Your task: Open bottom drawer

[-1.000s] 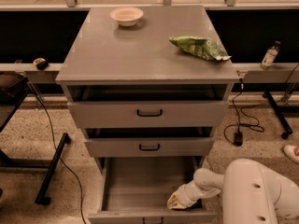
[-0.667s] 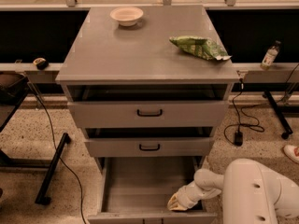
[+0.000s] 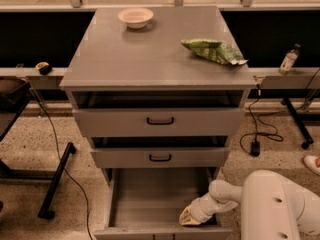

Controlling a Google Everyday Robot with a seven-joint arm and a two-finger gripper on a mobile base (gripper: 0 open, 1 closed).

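The grey cabinet (image 3: 160, 64) has three drawers. The bottom drawer (image 3: 160, 199) is pulled far out, its inside bare; its front panel (image 3: 162, 233) sits at the lower edge of the view and only the top of its handle shows. My gripper (image 3: 187, 217) is low at the drawer's front right corner, inside or just above it, on the end of the white arm (image 3: 225, 196).
The top drawer (image 3: 160, 120) and middle drawer (image 3: 160, 157) stand slightly out, each with a black handle. A bowl (image 3: 135, 17) and a green chip bag (image 3: 212, 50) lie on the cabinet top. A bottle (image 3: 288, 60) stands right. Cables and a table leg (image 3: 57, 179) are left.
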